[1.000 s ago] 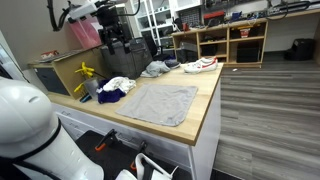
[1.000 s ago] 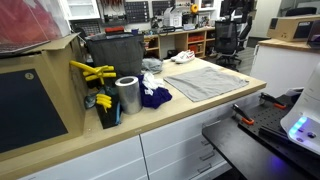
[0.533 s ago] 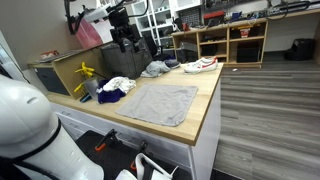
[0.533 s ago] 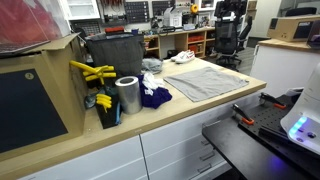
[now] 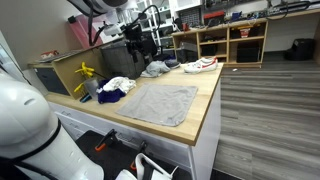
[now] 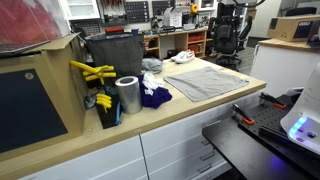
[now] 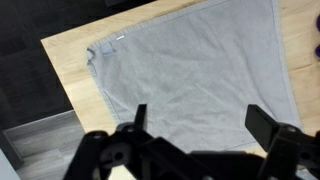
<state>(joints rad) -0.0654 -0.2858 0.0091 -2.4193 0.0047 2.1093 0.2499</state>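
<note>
In the wrist view the gripper (image 7: 198,112) comes in from the bottom edge with its 2 dark fingers (image 7: 140,115) spread wide apart and nothing between them. It hangs in the air, well above the grey towel (image 7: 190,70), which fills most of that view. The towel lies flat and spread out on the wooden counter (image 7: 70,60), with a small label at 1 edge that only this view shows. Dark floor (image 7: 30,30) lies beyond the counter's corner.

In an exterior view the gripper (image 5: 140,48) hangs high at the far side of the counter (image 5: 210,100), above and behind the towel (image 5: 160,103) and touching nothing. From here its fingers are too dark and small to tell how they stand. This view also shows what the wrist camera misses: a white sneaker (image 5: 200,65) near the far end, a crumpled grey garment (image 5: 155,69) just beside it, and white and blue clothes (image 5: 115,88) near the towel's edge.

In an exterior view from the opposite end, the towel (image 6: 205,80) lies toward the counter's far corner. Nearer the camera are a metal can (image 6: 127,95), yellow tools (image 6: 90,72) and a black bin (image 6: 115,55). The gripper is hard to pick out there against the cluttered background.
</note>
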